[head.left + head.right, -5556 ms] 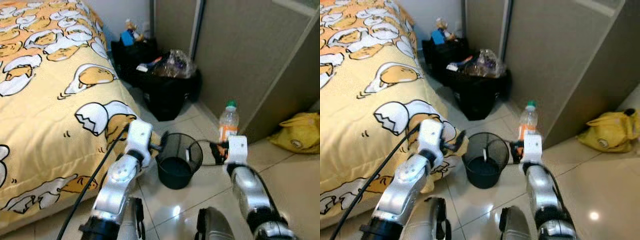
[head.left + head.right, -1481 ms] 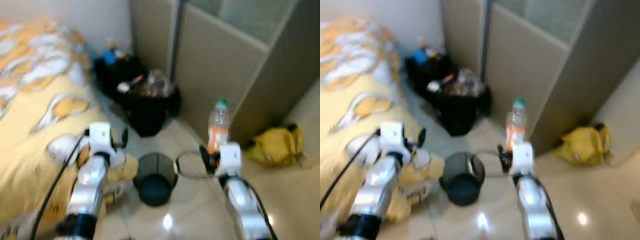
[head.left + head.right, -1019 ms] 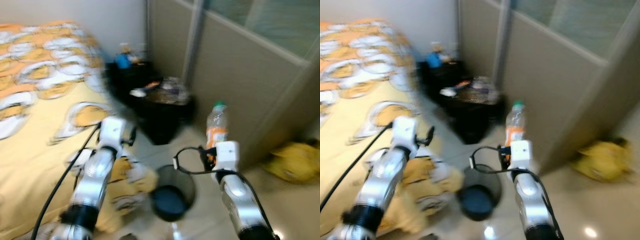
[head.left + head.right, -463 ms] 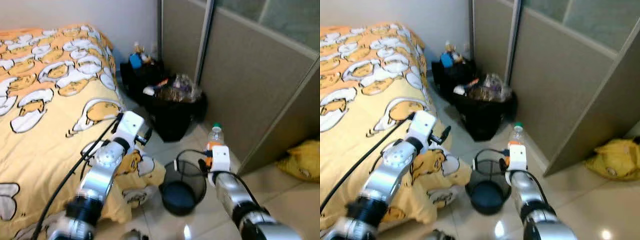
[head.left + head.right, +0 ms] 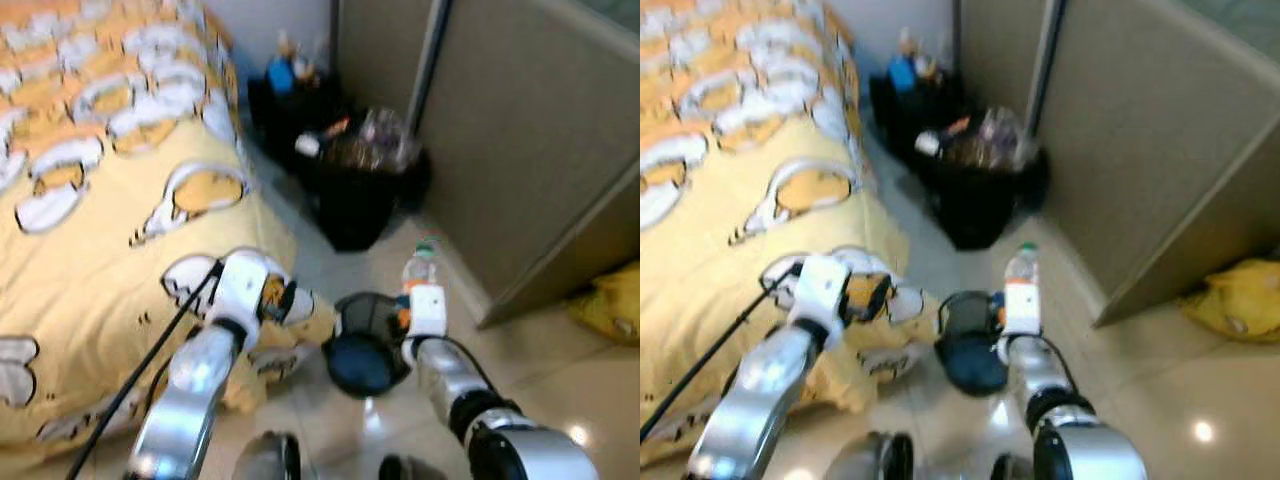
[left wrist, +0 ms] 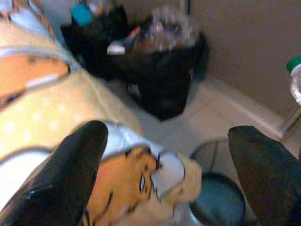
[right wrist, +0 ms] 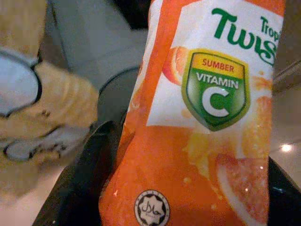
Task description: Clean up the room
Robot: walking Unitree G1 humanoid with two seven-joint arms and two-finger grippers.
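Bottle [image 5: 419, 270] with its orange label stood at frame center, clamped in the right gripper [image 7: 178, 188] above the small mesh bin [image 5: 365, 345]. Left gripper [image 6: 164, 155] hovered wide beside the yellow bedspread [image 5: 90, 250]. A loose squeeze might have dropped it outside the bin's rim.

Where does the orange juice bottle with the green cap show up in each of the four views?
Left eye view: orange juice bottle, centre right, held in the right gripper.
Right eye view: the bottle, just right of centre.
Left wrist view: its green cap at the right edge.
Right wrist view: its orange label close up.
Shared landmark: the black mesh bin beside the bottle.
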